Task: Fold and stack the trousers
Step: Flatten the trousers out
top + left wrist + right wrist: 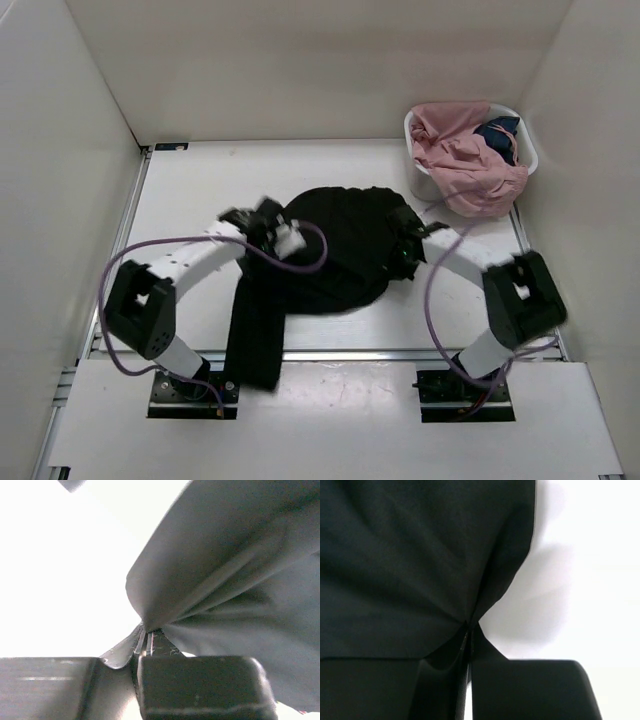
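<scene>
The black trousers point(330, 250) lie bunched in the middle of the table, with one leg point(256, 335) trailing down toward the near edge. At the left edge of the bunched part, my left gripper point(283, 226) is shut on a fold of the cloth. The left wrist view shows that fabric point(235, 580) fanning out from the pinched fingertips point(149, 634). My right gripper point(408, 240) is shut on the right edge of the trousers. Dark cloth point(410, 565) gathers into its closed fingertips point(469, 626) in the right wrist view.
A white basket point(527, 140) at the back right holds pink and dark blue garments point(465, 160), with pink cloth hanging over its front. White walls enclose the table on the left, back and right. Purple cables loop from both arms.
</scene>
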Controlling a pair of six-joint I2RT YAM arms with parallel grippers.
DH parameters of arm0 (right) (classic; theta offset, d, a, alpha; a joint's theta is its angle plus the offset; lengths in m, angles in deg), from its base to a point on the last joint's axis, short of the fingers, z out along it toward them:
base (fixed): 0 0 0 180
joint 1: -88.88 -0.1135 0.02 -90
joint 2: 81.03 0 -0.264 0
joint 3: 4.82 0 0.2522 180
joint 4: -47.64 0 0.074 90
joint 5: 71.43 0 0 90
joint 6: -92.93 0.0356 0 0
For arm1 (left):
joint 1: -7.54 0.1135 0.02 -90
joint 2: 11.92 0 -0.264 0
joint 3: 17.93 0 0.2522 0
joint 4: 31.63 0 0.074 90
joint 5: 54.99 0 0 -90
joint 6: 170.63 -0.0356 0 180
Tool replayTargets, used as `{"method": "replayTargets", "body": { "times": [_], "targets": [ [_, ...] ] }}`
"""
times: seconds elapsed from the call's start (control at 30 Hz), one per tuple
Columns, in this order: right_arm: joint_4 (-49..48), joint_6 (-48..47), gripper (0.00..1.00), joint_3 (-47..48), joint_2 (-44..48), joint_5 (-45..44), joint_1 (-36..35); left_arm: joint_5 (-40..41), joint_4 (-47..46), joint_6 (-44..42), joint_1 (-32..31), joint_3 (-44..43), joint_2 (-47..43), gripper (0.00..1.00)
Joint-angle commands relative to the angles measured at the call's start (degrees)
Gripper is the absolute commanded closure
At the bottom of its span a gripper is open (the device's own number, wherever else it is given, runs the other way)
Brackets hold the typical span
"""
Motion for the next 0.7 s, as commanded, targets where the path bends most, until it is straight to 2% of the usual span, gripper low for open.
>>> {"method": "replayTargets", "body": {
  "times": [0.0, 0.07, 0.1, 0.17, 0.23, 0.27, 0.3, 0.37, 0.43, 0.53, 0.57, 0.63, 0.67],
  "targets": [
    [9.78, 6.18, 1.00, -10.64, 16.22, -2.25, -1.05, 8.97, -1.92, -5.27, 9.14, -13.26, -8.29, 0.86],
    [13.05, 11.70, 1.00, -15.42, 24.16, -4.53, -2.19, 8.27, -0.34, -5.97, 10.99, -16.63, -8.30, 0.86],
    [14.98, 13.65, 1.00, -17.36, 31.68, -6.81, -2.72, 8.26, 0.19, -6.50, 11.52, -17.52, -8.30, 0.86],
    [21.13, 18.82, 1.00, -21.06, 40.93, -8.32, -4.20, 8.26, 0.19, -6.50, 12.05, -16.92, -8.30, 0.86],
    [24.30, 20.09, 0.98, -22.81, 45.19, -8.33, -5.17, 11.15, 0.19, -6.50, 13.28, -13.85, -7.77, 0.86],
    [24.31, 20.09, 0.63, -23.35, 47.47, -6.85, -5.71, 11.95, 0.19, -7.02, 13.89, -12.71, -7.07, 0.86],
    [24.31, 18.78, 0.43, -23.35, 47.49, -5.70, -5.71, 12.56, 0.19, -7.03, 15.38, -10.52, -7.07, 0.86],
    [25.36, 17.54, 0.25, -20.99, 46.97, -4.72, -6.32, 12.57, 0.19, -7.03, 15.92, -8.40, -7.07, 0.86],
    [27.29, 14.65, 0.22, -16.35, 45.30, -9.89, -6.85, 12.57, 0.19, -7.56, 16.45, -5.16, -8.99, 0.86],
    [28.62, 8.17, 0.21, -3.61, 39.16, -16.39, -6.85, 12.57, 2.91, -10.35, 16.45, -1.63, -11.89, 0.86],
    [27.23, 5.96, 0.21, 2.78, 34.53, -18.93, -6.85, 13.70, 2.92, -11.24, 16.45, 1.77, -14.34, 0.86],
    [25.03, -0.61, 0.20, 9.05, 28.71, -19.58, -6.24, 16.42, 2.31, -14.48, 16.45, 6.09, -17.16, 0.86],
    [23.28, -2.40, 0.18, 15.69, 21.98, -20.27, -6.24, 16.96, 2.30, -15.54, 16.45, 10.38, -19.87, 0.86]
  ]
}}
